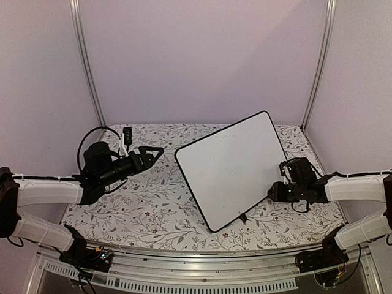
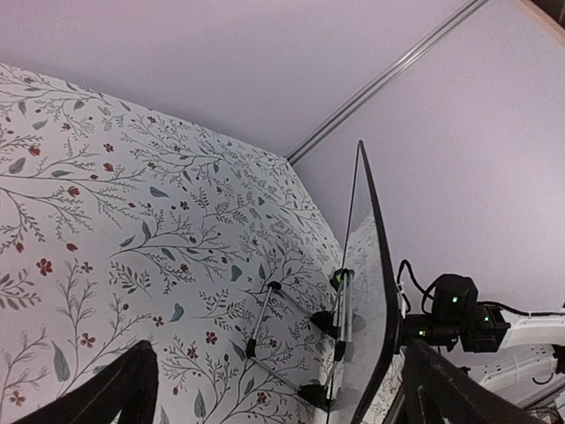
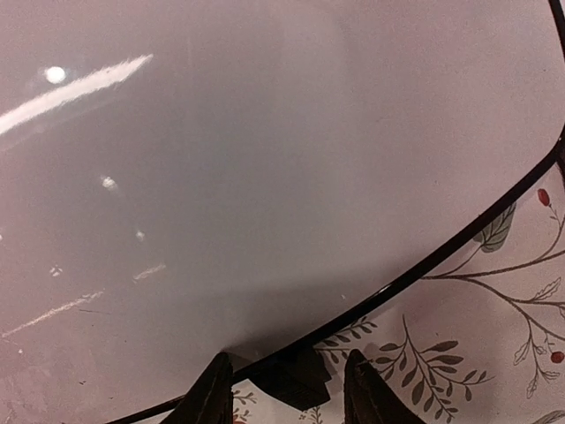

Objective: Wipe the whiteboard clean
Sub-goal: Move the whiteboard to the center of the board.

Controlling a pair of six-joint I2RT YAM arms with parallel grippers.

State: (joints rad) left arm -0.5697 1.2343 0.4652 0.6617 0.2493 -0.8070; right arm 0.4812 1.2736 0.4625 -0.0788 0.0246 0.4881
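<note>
My left gripper [image 1: 155, 157] gapes wide and empty over the table's [image 1: 153, 208] left side. My right gripper [image 3: 287, 393] sits narrow at the whiteboard's [image 1: 233, 165] rim, and I cannot tell whether it grips.

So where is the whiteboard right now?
In the top view the whiteboard stands tilted, right of centre on the floral table, its right edge at the right gripper; the left gripper is off to its left.

Walls: I see plain pale lilac panels [image 1: 202, 55] at 9, 12 and 3 o'clock.
Posts: one aluminium upright [image 1: 89, 67] at 11 o'clock, another [image 1: 317, 67] at 1 o'clock.
Table: floral cloth [image 1: 141, 208], leafy sprigs and red berries on white.
Front edge: metal rail [image 1: 202, 262] at 6 o'clock.
Light: soft, even.
</note>
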